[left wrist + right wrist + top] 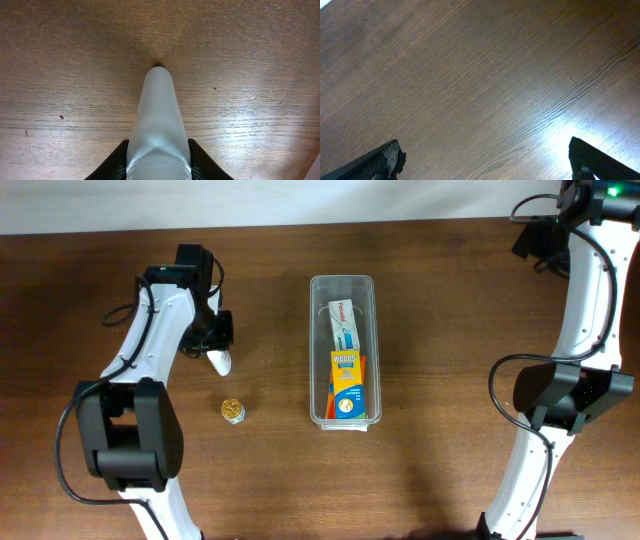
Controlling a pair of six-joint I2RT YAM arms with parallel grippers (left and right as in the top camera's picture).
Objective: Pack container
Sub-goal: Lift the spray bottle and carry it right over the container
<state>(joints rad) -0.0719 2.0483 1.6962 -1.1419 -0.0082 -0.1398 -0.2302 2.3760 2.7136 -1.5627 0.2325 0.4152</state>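
Left wrist: smooth rounded white tube (159, 125), wood-grain table (250, 75)

A clear container (313, 350) lies lengthwise mid-table on the dark wooden table (440, 330). It holds at least 3 things: a white and teal box (344, 325) at the far end and a yellow and blue box over an orange item nearer. Well to its left, a white object (221, 363) pokes out from the left gripper (217, 352). A small gold item (233, 410) sits apart from both. The right arm (585, 300) stands along the right edge.
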